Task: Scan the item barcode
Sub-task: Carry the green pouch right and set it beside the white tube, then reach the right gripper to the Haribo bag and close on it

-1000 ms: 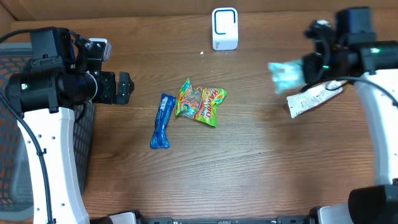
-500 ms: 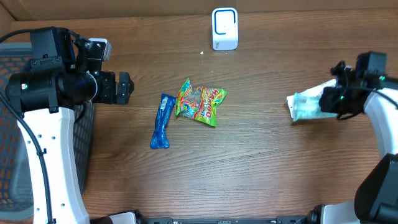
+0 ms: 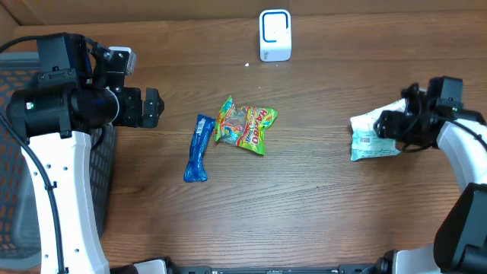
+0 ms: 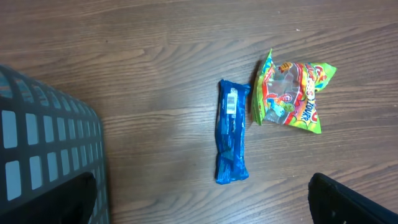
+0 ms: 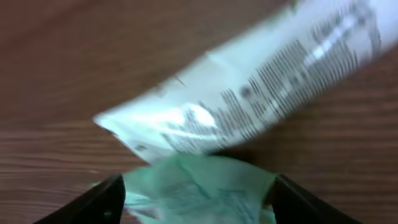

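A white packet with black print (image 5: 261, 93) and a pale green packet (image 5: 199, 186) lie together on the wooden table at the right (image 3: 371, 137). My right gripper (image 3: 393, 125) is low over them. Its jaws stand apart, open, with the green packet lying between the fingertips (image 5: 199, 200). A blue bar (image 3: 198, 148) with its barcode facing up (image 4: 232, 140) and a colourful candy bag (image 3: 245, 126) lie mid-table. The white scanner (image 3: 275, 35) stands at the back. My left gripper (image 3: 152, 108) hovers open at the left, nothing between its fingers (image 4: 208, 205).
A dark mesh basket (image 3: 11, 152) stands off the table's left side, and its wall shows in the left wrist view (image 4: 43, 143). The candy bag (image 4: 292, 96) touches the blue bar's upper right end.
My right gripper swung down to the table with both packets, then opened; the packets now rest on the wood. The left arm has not moved.
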`<state>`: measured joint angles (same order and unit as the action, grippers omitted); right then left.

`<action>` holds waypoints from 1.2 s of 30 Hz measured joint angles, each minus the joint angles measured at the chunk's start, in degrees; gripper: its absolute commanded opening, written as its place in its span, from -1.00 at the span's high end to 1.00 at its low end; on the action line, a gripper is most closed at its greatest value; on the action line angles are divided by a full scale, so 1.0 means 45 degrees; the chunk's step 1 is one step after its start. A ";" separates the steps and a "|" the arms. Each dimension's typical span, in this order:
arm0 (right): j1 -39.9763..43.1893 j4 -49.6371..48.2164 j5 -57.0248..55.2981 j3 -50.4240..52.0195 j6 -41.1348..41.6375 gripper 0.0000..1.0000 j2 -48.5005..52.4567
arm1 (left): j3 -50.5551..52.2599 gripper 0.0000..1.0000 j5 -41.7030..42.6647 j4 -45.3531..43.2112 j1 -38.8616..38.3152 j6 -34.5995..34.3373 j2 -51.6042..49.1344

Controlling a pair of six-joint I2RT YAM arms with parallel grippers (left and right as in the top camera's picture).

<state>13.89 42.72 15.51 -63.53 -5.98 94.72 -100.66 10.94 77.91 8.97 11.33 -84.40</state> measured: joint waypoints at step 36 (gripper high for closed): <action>-1.0846 -0.1622 -0.2137 -0.4046 0.3774 -0.45 0.2123 | 0.0000 -1.00 0.0005 0.0005 0.0000 0.0005 0.0000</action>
<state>-34.92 35.42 5.89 -81.73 11.00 104.27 -100.66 10.96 77.93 8.97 11.35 -84.40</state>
